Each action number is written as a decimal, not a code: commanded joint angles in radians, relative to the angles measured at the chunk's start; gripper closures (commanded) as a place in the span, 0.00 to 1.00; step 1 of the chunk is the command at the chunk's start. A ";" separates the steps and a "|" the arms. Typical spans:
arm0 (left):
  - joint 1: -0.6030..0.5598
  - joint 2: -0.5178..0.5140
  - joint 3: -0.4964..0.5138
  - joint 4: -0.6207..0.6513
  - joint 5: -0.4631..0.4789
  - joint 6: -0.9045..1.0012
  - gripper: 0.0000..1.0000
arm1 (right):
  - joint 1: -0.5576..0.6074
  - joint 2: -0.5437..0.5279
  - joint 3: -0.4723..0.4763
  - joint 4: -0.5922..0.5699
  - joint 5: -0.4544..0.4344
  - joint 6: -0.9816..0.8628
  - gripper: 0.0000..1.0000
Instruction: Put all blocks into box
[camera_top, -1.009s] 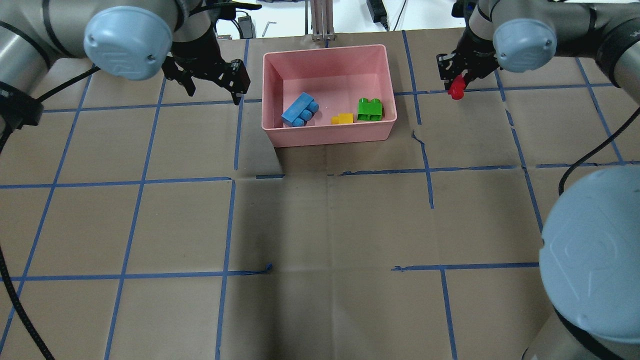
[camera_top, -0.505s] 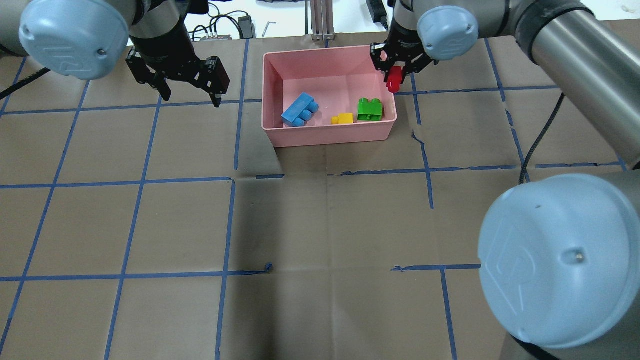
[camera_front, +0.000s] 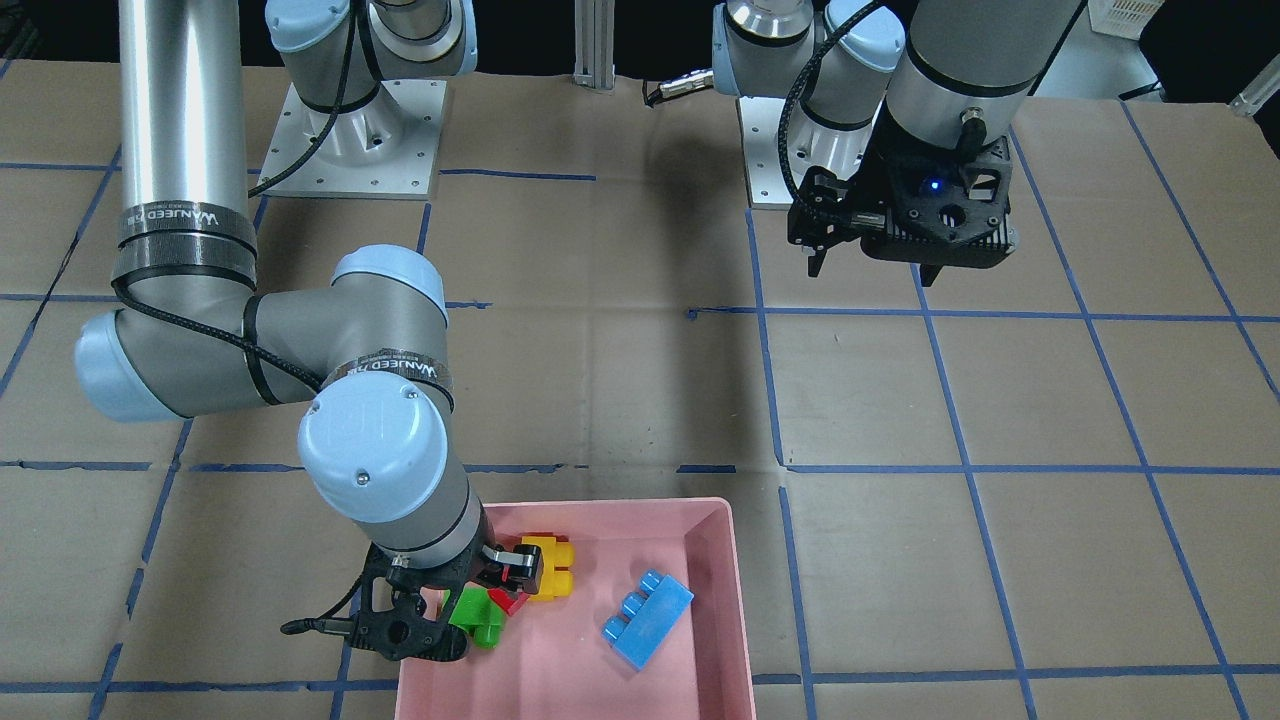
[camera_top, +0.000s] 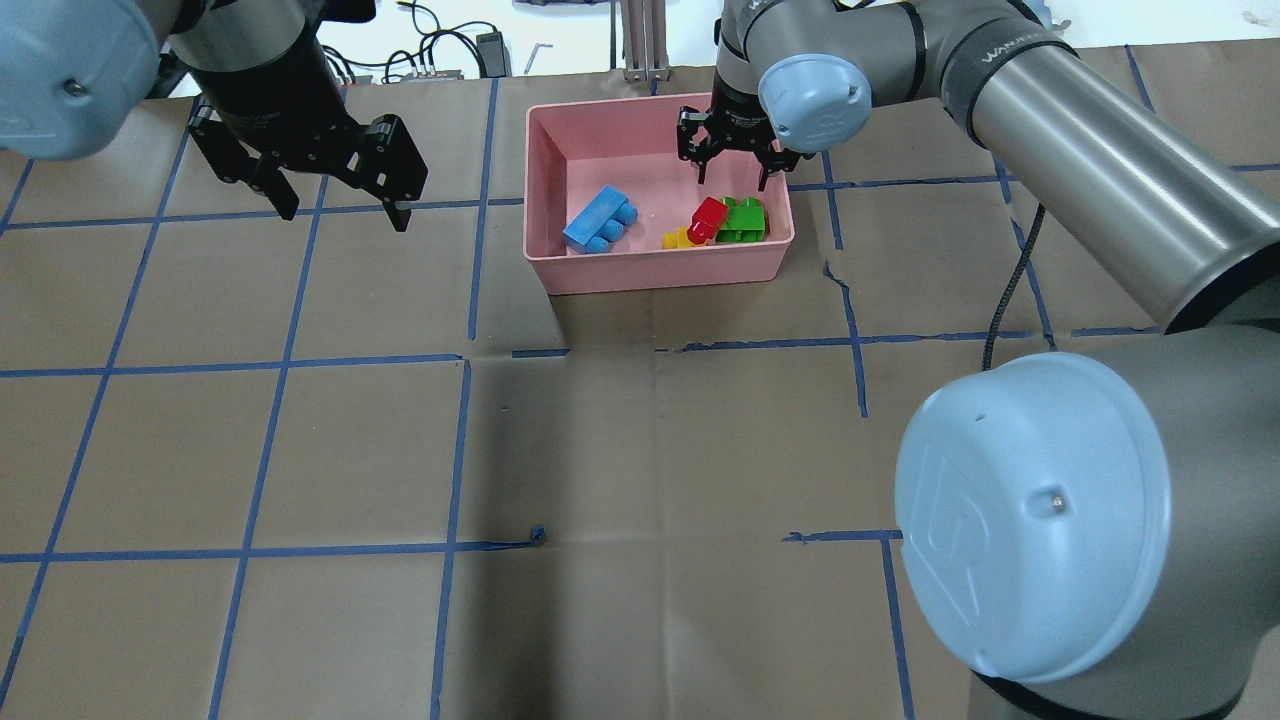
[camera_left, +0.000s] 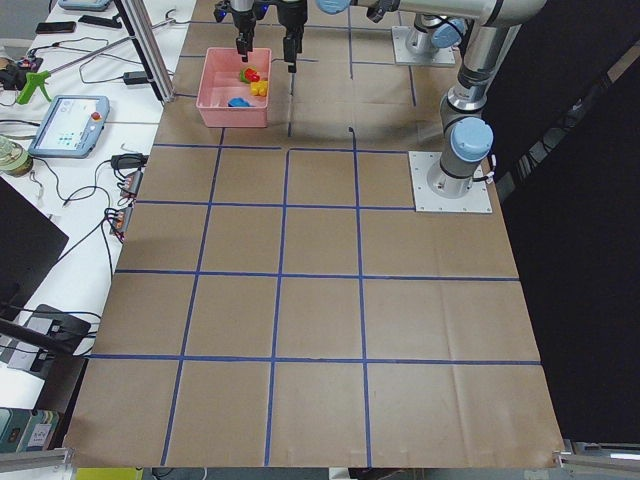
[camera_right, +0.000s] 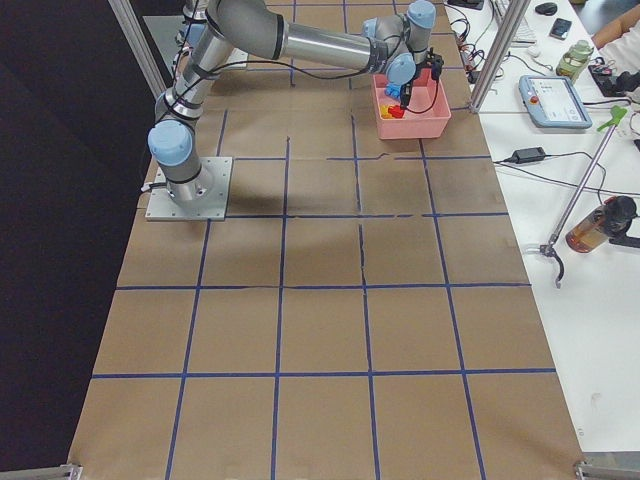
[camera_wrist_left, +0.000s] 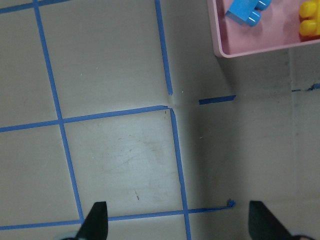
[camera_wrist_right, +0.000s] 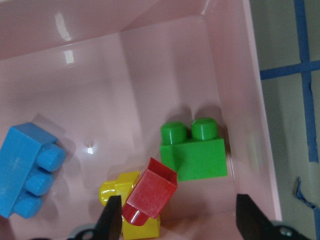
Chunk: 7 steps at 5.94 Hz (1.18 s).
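The pink box (camera_top: 660, 270) stands at the table's far middle. In it lie the blue block (camera_top: 600, 220), the yellow block (camera_top: 680, 238), the green block (camera_top: 745, 218) and the red block (camera_top: 708, 218). The red block rests tilted on the yellow one, beside the green. My right gripper (camera_top: 731, 180) is open and empty just above them. The right wrist view shows the red block (camera_wrist_right: 149, 196) free between the open fingers, with the green block (camera_wrist_right: 192, 150) and blue block (camera_wrist_right: 30, 170) nearby. My left gripper (camera_top: 345, 215) is open and empty over the table, left of the box.
Brown paper with blue tape grid lines (camera_top: 460, 360) covers the table. My right arm's forearm (camera_top: 1080, 140) reaches in from the right above the table. Cables and a metal post (camera_top: 645, 40) lie behind the box. The box corner (camera_wrist_left: 250, 50) shows in the left wrist view.
My right gripper moved left from the box's right rim to over its inside and let go of the red block, which now lies on the yellow block. My left gripper drifted left.
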 joint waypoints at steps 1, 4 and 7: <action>0.005 0.021 0.003 -0.002 -0.016 -0.003 0.00 | -0.015 -0.065 -0.010 0.023 -0.012 -0.009 0.00; 0.005 0.013 0.000 -0.002 -0.042 -0.054 0.01 | -0.145 -0.271 0.000 0.385 -0.039 -0.032 0.00; 0.001 0.027 -0.007 -0.004 -0.042 -0.038 0.01 | -0.195 -0.398 0.053 0.557 -0.033 -0.196 0.01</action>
